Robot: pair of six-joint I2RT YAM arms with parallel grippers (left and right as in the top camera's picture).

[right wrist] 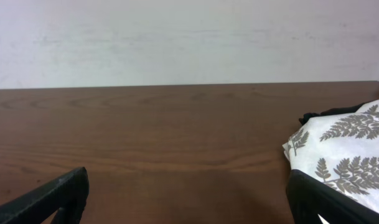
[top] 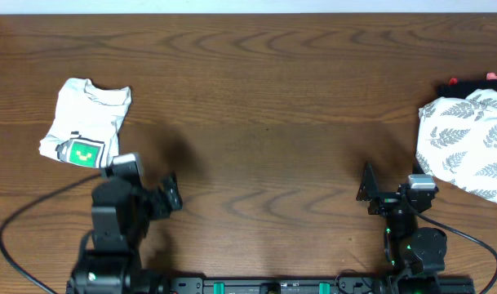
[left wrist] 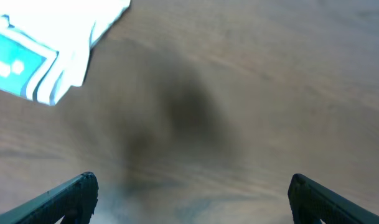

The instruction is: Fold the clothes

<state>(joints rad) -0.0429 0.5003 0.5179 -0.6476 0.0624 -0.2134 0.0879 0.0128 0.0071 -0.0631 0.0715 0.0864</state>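
Between the two claws lies bare table (top: 264, 188); no garment is spread out for work.

Progress:
- Just ahead of the left claw (top: 170, 194), to its outer side, is the T-shirt (top: 85, 122). It is near the claw but apart from it.
- It is a compact white bundle with the green square graphic on the edge nearest the claw. I judge this piece folded and done.
- Farther off, ahead of the right claw (top: 368, 188) and to its outer side, a fern-print cloth (top: 468, 143) sits in a loose heap over a dark cloth (top: 456, 86) at the table's edge.
- Those two look unfolded. If they count as clothes, they are what is left. I cannot tell whether they belong to the job.

Claws:
- Left: the jaws are spread wide, with nothing between them and only wood below. I see no contact with anything. The wrist view is blurred, with the shirt at its upper left corner.
- Right: the jaws are also wide apart and empty, pointing across the table toward the pale wall (right wrist: 189, 37).
- The fern cloth shows just past the right claw's right finger in the wrist view. The overhead view shows no clear gap between them.
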